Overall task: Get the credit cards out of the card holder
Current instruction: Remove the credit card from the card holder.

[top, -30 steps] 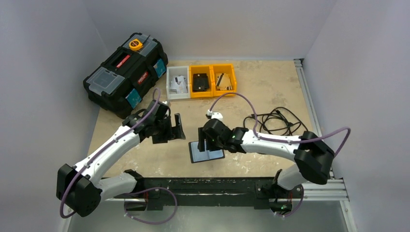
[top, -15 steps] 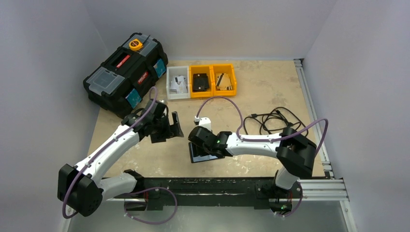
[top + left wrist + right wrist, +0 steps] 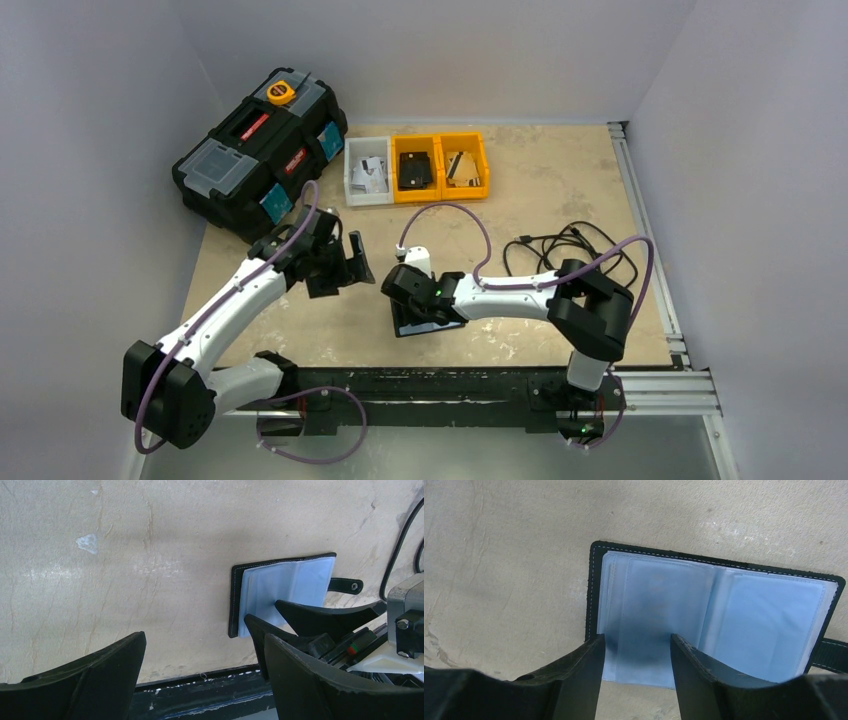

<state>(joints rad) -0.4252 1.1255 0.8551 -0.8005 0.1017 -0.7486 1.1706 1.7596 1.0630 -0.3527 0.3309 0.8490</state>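
From above, my right gripper (image 3: 408, 292) had shifted slightly leftward over the last second. It now sat over the left part of the card holder (image 3: 428, 322), which lay open and flat near the front edge. The left gripper (image 3: 352, 264) had barely shifted and hung just beside it, apart from the holder.

Through the left wrist camera, the left gripper (image 3: 205, 645) was spread wide with nothing in it. The card holder (image 3: 287, 587) lay beyond it, with the right gripper (image 3: 280, 622) at its near edge.

Through the right wrist camera, the right gripper (image 3: 636, 642) stood partly open and empty, its fingers straddling the lower edge of the left sleeve. The credit cards (image 3: 774, 620) remained in the bluish sleeves, as far as I could judge. None was out yet; I was lined up for a first pinch.
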